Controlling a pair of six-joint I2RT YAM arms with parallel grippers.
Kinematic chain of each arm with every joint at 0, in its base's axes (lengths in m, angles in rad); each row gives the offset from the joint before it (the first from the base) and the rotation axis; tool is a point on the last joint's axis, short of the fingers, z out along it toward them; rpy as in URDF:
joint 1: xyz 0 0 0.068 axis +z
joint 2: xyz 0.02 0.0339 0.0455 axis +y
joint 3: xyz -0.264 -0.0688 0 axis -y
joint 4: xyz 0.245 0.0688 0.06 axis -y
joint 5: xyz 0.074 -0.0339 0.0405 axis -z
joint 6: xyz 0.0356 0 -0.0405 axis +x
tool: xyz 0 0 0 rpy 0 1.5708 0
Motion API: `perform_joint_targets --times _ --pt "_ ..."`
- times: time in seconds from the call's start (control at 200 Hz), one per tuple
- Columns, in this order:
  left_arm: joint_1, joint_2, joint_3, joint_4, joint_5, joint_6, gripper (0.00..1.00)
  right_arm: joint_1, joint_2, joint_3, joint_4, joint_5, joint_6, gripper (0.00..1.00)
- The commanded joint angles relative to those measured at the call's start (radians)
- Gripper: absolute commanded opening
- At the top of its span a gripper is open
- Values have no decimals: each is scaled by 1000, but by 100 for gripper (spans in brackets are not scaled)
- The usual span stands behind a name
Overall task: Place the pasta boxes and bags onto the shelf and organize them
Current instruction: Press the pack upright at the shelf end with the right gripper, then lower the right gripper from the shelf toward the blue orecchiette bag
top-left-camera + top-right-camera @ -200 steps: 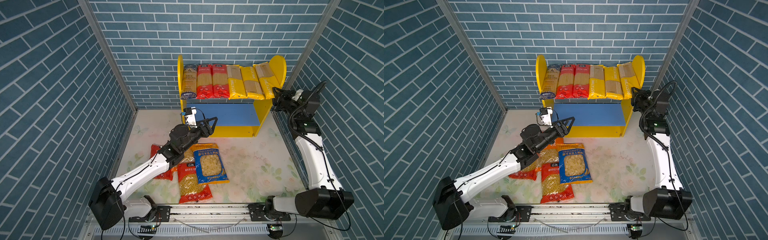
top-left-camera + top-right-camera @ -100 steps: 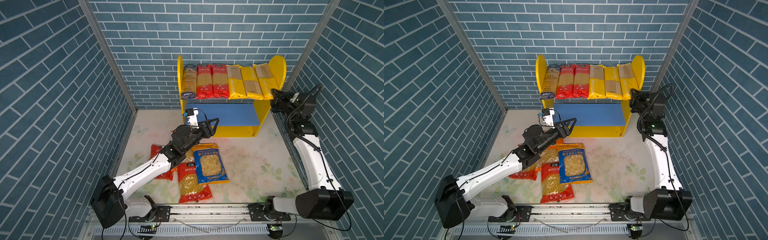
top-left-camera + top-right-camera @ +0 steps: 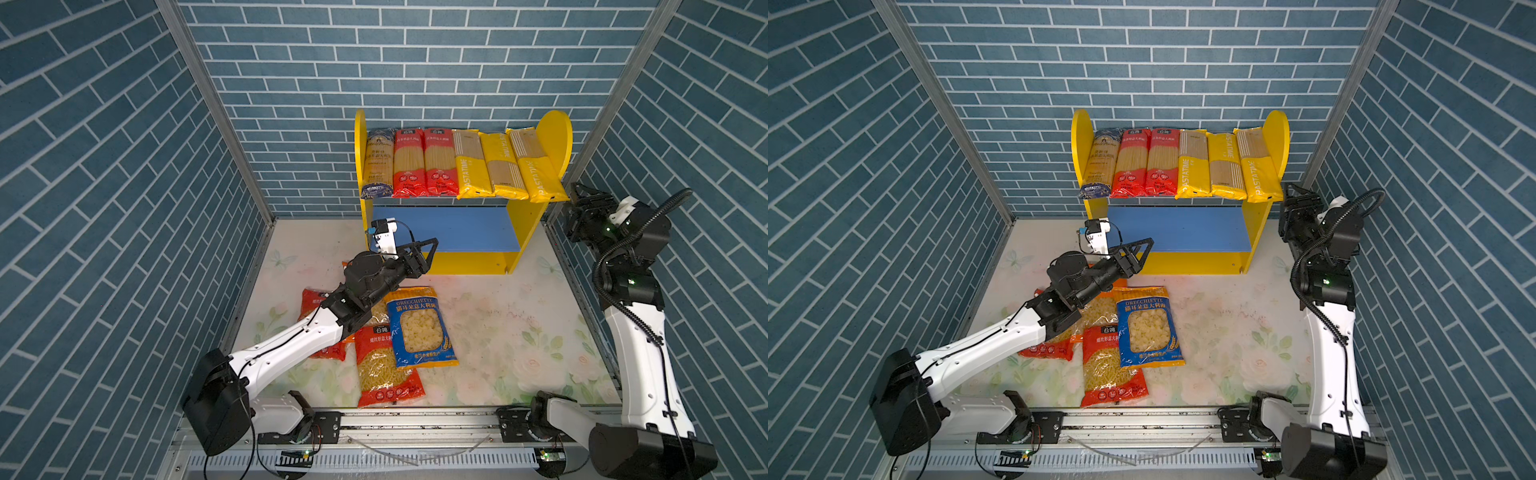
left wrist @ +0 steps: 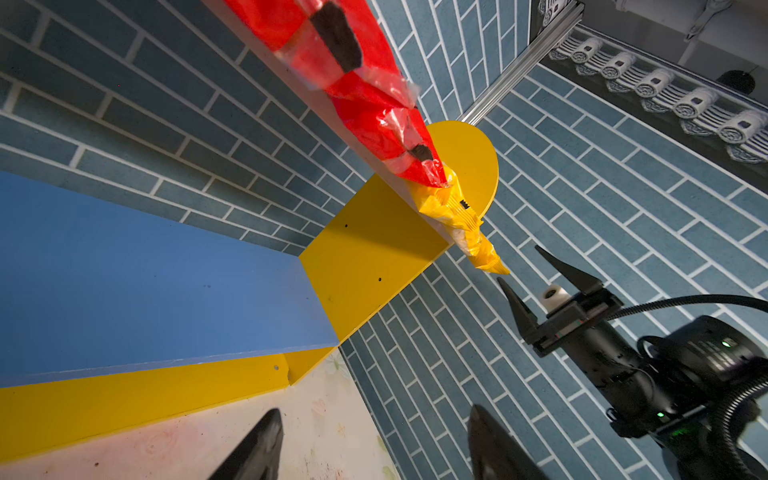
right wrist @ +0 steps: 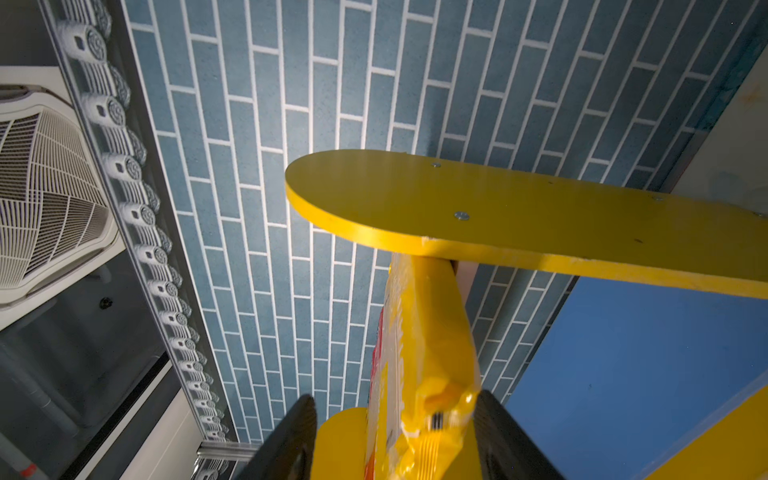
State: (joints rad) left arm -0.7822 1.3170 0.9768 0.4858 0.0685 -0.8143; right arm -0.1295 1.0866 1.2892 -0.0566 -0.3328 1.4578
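Floral mat (image 3: 498,332), orange bag (image 3: 1100,313) half under left arm (image 3: 299,336); left tool (image 4: 374,415), right tool (image 4: 519,264) spread.

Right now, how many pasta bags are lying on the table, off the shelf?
4: a blue bag, a front red bag beside it, an orange bag and a left red bag partly under the left arm. The arm may hide more.
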Motion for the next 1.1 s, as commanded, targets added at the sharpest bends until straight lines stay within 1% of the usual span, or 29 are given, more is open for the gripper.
perform_joint_targets --times 0.0,0.175,0.29,0.45,0.75,0.855,0.895,0.93,1.04,1.095 --pt "-5 17 -3 26 3 11 71 1 -24 -24 -9 -51 -45 57" --pt "-5 2 -24 42 -5 8 71 4 10 -16 4 -51 -27 50" --pt "-6 -12 -39 37 -14 9 71 11 21 -34 25 -43 -14 42" --pt "-18 -8 -26 5 -18 32 71 24 62 -40 68 -54 2 33" --pt "-53 -3 -7 -38 -46 74 70 44 142 -1 139 -64 13 18" --pt "-56 -5 -7 -44 -52 77 70 47 157 -2 160 -71 25 15" --pt "-58 -5 -6 -45 -54 76 70 46 160 -4 169 -77 32 15" --pt "-58 -5 -6 -46 -55 78 70 47 158 -9 176 -82 36 17" --pt "-65 -3 -1 -62 -58 93 70 48 133 -33 185 -87 31 37" --pt "-73 -5 0 -82 -67 112 70 47 112 -48 183 -89 14 45"
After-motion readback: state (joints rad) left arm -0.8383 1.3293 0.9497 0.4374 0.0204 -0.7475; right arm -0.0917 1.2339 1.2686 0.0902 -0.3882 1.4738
